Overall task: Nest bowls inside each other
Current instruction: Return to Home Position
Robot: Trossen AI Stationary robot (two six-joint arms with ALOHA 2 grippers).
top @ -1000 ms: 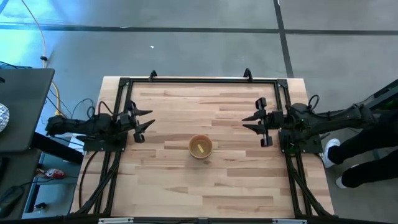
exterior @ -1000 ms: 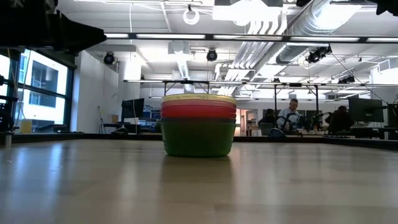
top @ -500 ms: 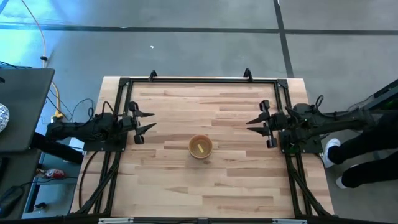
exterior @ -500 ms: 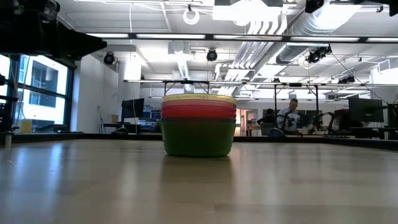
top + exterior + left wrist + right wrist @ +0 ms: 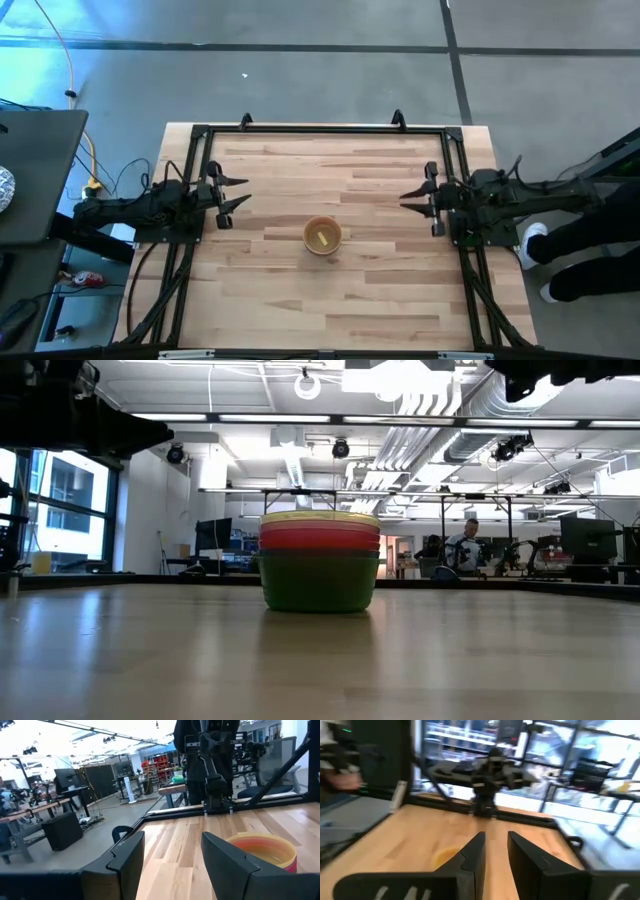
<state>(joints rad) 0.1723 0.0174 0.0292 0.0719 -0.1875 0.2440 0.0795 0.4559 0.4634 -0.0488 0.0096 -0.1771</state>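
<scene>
Nested bowls (image 5: 322, 236) sit mid-table. My left gripper (image 5: 246, 192) gapes empty at left; my right gripper (image 5: 404, 196), narrowly parted, at right.

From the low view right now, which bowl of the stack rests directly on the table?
The green bowl: its whole wall shows, while the rest of the stack appears only as coloured rims above it.

bowls (image 5: 319, 565) | nested in one upright stack | green bottom, yellow top | mid-table

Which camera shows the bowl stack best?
Low view: the bowl stack shows side-on, green lowest, red and yellow rims above. High view gives only its yellow top; left wrist, its upper part; right wrist, a yellow patch.
</scene>
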